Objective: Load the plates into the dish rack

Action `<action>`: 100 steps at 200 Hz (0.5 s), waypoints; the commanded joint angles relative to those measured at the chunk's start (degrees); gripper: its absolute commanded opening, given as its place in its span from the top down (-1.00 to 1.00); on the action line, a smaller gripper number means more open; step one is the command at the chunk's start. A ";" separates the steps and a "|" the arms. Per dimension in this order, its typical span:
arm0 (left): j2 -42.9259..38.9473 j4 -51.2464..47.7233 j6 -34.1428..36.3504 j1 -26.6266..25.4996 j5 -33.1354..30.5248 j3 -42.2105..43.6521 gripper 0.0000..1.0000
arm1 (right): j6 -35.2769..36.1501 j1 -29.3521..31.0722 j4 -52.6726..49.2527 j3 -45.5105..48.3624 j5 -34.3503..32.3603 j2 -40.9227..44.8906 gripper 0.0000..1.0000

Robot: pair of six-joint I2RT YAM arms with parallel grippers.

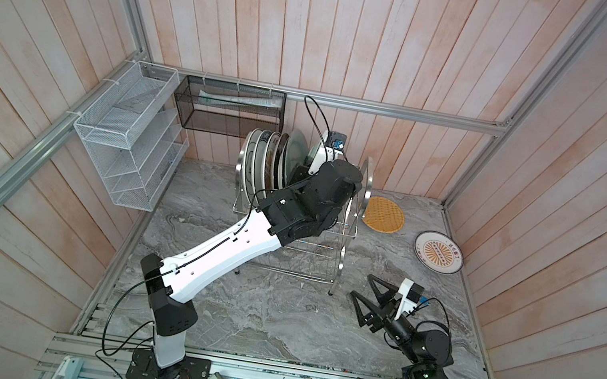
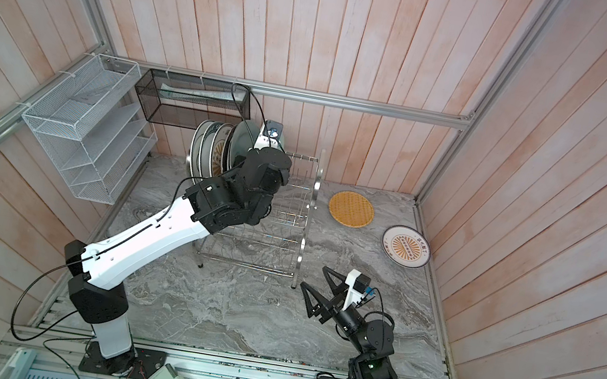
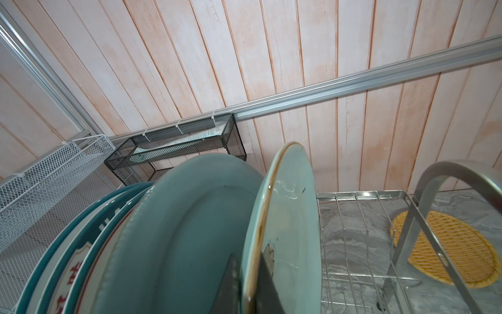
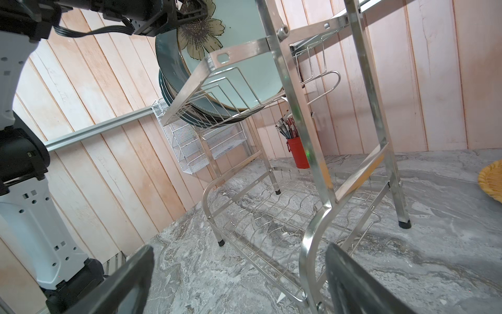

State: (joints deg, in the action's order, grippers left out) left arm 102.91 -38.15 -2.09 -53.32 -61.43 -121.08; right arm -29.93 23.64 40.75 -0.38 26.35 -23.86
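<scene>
Left wrist view, left claw [image 3: 247, 262] pinching pale green plate [image 3: 293, 217] — brown-rimmed, perhaps flowered, right claw [image 1: 361, 285] gaping

Top views are both looking steeply down from above the arm bases, side by side, sharing nearly the whole marble table [image 1: 270, 319] and dish rack [image 1: 366, 185]. Left wrist camera is riding high, right against the pale green plate [image 3: 288, 217], facing the back wall [image 3: 271, 68] and black mesh basket [image 3: 176, 146]. Right wrist camera is sitting low near the tabletop, looking up through the rack from close by. Orange lattice plate [image 1: 384, 215] is showing in all four views.
</scene>
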 commanded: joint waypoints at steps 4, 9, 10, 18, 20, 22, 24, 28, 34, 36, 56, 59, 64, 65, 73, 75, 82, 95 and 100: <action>-0.30 0.32 -1.96 0.01 0.15 -3.37 1.00 | 0.58 0.45 1.96 3.76 -1.04 -0.20 -0.96; -0.34 0.01 -3.77 -0.14 0.37 -3.40 1.00 | 0.62 0.44 2.03 3.73 -1.06 -0.19 -0.96; -0.43 -0.03 -3.83 -0.13 0.40 -3.39 1.00 | 0.60 0.44 2.00 3.73 -1.09 -0.21 -0.96; -0.53 -0.25 -4.14 -0.36 0.57 -3.21 1.00 | 0.59 0.48 1.94 3.73 -1.12 -0.25 -0.96; -0.52 -0.26 -4.04 -0.48 0.58 -3.20 1.00 | 0.60 0.45 1.91 3.72 -1.17 -0.30 -0.96; -0.59 -0.19 -3.99 -0.60 0.53 -3.20 1.00 | 0.61 0.45 1.88 3.72 -1.24 -0.31 -0.96; -0.54 -0.31 -3.98 -0.68 0.41 -3.20 1.00 | 0.65 0.44 1.90 3.72 -1.22 -0.31 -0.96; -0.58 -0.39 -3.94 -0.87 0.25 -3.20 1.00 | 0.66 0.44 1.92 3.72 -1.19 -0.36 -0.96; -0.50 -0.43 -3.68 -0.88 -0.16 -3.28 1.00 | 0.58 0.44 1.88 3.72 -1.21 -0.42 -0.96; -0.45 -0.43 -3.66 -0.88 -0.42 -3.29 1.00 | 0.64 0.44 1.90 3.72 -1.21 -0.43 -0.96; 0.32 -0.50 -2.75 -3.41 -2.60 -3.95 1.00 | 0.58 0.53 2.05 3.72 -1.21 -0.68 -0.96; 0.43 -0.72 -2.70 -3.45 -2.67 -4.17 1.00 | 0.58 0.48 2.09 3.67 -1.21 -0.80 -0.96; 0.79 -1.15 -2.66 -3.54 -2.80 -4.77 1.00 | 0.58 0.47 2.18 3.68 -1.20 -0.81 -0.96; 0.88 -1.27 -2.66 -3.59 -2.81 -4.87 1.00 | 0.58 0.50 2.20 3.66 -1.21 -0.87 -0.96; 1.41 -2.26 -2.99 -3.63 -2.97 -6.00 1.00 | 0.58 0.58 2.23 3.63 -1.25 -0.93 -0.96; 1.52 -2.47 -3.00 -3.63 -3.03 -6.25 1.00 | 0.58 0.56 2.23 3.63 -1.18 -0.99 -0.96; 1.96 -3.19 -3.20 -3.73 -3.41 -7.12 1.00 | 0.57 0.58 2.18 3.63 -1.18 -1.01 -0.96; 2.74 -4.07 -3.23 -4.21 -3.61 -8.61 1.00 | 0.58 0.53 2.12 3.61 -1.21 -1.03 -0.96; 3.01 -4.36 -3.12 -4.40 -3.61 -9.09 1.00 | 0.58 0.61 2.01 3.56 -1.25 -0.94 -0.96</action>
State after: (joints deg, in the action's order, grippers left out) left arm 105.03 -44.14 -3.95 -56.34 -63.59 -125.89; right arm -29.93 23.92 40.77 -0.38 25.56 -24.84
